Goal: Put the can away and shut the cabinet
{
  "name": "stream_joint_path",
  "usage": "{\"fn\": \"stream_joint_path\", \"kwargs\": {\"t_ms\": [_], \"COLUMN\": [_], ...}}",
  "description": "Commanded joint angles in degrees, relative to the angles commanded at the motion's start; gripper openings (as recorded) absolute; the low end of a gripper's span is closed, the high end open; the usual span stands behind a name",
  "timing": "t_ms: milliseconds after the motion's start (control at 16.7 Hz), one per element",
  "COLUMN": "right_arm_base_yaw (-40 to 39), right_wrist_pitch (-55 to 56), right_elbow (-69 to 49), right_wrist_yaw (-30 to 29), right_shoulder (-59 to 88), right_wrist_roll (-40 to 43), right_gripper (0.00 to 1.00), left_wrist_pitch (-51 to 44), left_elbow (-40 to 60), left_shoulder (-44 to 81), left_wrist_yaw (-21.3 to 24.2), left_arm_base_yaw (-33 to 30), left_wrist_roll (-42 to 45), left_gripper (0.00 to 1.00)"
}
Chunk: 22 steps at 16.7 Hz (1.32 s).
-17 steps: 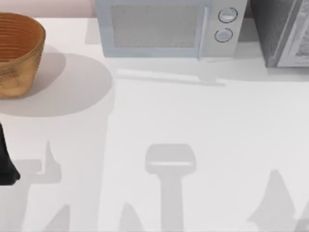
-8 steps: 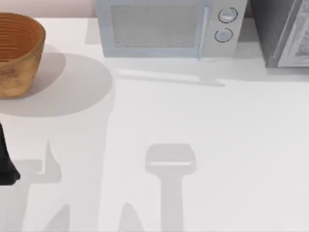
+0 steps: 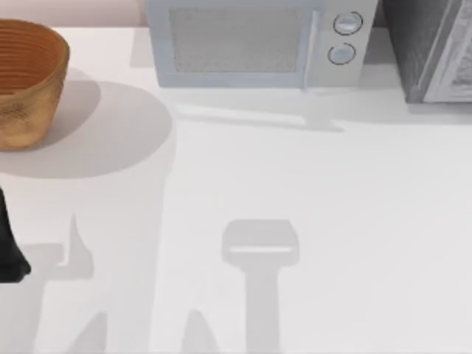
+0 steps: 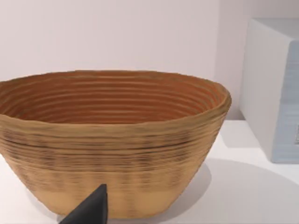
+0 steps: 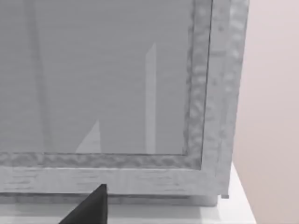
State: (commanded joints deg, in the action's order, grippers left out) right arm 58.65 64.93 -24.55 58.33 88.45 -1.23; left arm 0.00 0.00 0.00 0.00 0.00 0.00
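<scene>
The can is out of view. The cabinet (image 3: 428, 44) stands at the table's far right corner, a dark grey speckled box with a light grey framed door panel (image 5: 107, 79). The right wrist view looks straight at that panel from close by, and the panel sits flush in its speckled frame (image 5: 205, 93). One dark fingertip (image 5: 91, 207) of my right gripper shows low in that view, in front of the cabinet's base. A dark fingertip (image 4: 91, 210) of my left gripper shows in front of the basket. A dark part of my left arm (image 3: 9, 251) sits at the table's left edge.
A woven brown basket (image 3: 26, 81) stands at the far left, with nothing showing inside it in the left wrist view. A pale microwave (image 3: 258, 44) with two round dials (image 3: 346, 23) stands at the back middle. White tabletop (image 3: 295, 184) spreads in front of them.
A grey shadow on the table's lower right, seen one second ago, has gone. The left arm, basket and microwave have not moved.
</scene>
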Motion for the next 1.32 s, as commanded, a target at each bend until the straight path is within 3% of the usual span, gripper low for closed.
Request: {"fn": "stream_joint_path", "kwargs": {"t_ms": [300,960,1320], "right_arm_base_yaw": [0.91,1.60,0.98], "right_wrist_pitch": [-17.40,-73.53,-87.11], "right_elbow": [-16.07,-62.84,-75.09], "right_wrist_yaw": [1.02,1.37,0.91], "right_shoulder": [-1.55,-8.71,-11.68], "right_wrist_roll": [0.18,0.09,0.01], "right_gripper": [1.00,1.00,1.00], "left_wrist_pitch": [0.00,0.00,0.00], "left_elbow": [0.00,0.00,0.00], "left_shoulder": [0.00,0.00,0.00], "left_wrist_yaw": [0.00,0.00,0.00], "left_arm_base_yaw": [0.00,0.00,0.00], "left_wrist_roll": [0.00,0.00,0.00], "left_gripper": [1.00,1.00,1.00]}}
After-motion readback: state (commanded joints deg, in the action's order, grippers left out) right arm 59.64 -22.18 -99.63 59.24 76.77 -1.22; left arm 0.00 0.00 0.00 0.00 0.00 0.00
